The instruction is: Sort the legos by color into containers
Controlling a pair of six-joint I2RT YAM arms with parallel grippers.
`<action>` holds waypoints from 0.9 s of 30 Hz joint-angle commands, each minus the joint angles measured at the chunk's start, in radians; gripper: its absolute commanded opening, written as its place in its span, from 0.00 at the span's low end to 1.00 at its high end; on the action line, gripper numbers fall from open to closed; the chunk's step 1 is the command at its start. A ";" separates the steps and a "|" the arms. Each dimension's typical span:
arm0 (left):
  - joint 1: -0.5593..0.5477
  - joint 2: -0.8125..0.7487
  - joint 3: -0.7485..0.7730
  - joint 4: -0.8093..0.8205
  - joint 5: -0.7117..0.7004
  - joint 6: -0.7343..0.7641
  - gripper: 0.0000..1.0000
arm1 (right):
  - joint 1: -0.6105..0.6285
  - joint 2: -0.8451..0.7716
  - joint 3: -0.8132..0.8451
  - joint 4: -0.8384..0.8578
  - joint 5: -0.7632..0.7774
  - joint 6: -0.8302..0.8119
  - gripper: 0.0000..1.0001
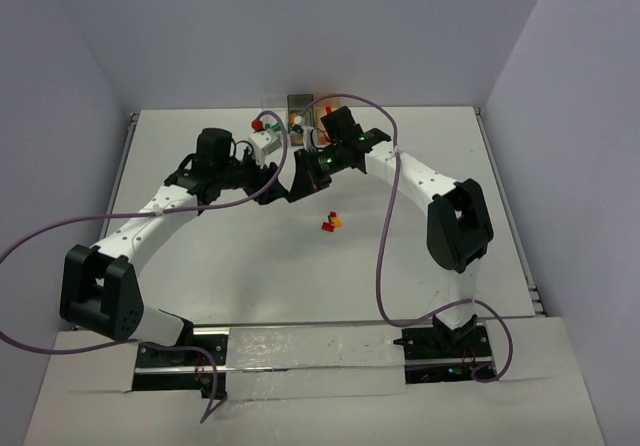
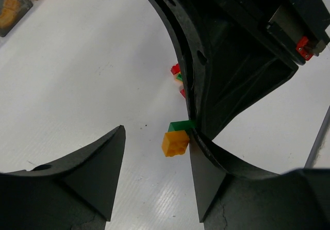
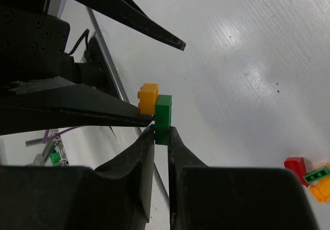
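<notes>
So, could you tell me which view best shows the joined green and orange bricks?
The right wrist view: the green brick clamped in the right gripper, the orange brick stuck to its side. The left wrist view hides most of the green one behind that gripper; from above, the pair is too small to see.
</notes>
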 commanded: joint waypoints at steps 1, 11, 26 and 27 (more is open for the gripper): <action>-0.011 0.002 0.044 -0.003 -0.009 0.031 0.57 | -0.008 0.001 0.001 0.026 -0.035 0.007 0.00; -0.014 0.012 0.042 -0.018 -0.033 0.041 0.33 | -0.031 0.007 -0.005 0.041 -0.021 0.047 0.00; -0.013 0.066 0.162 -0.034 -0.155 0.040 0.00 | -0.113 0.014 -0.070 0.079 0.013 0.107 0.00; -0.010 0.072 0.172 -0.034 -0.162 0.041 0.00 | -0.122 0.014 -0.076 0.080 0.022 0.107 0.00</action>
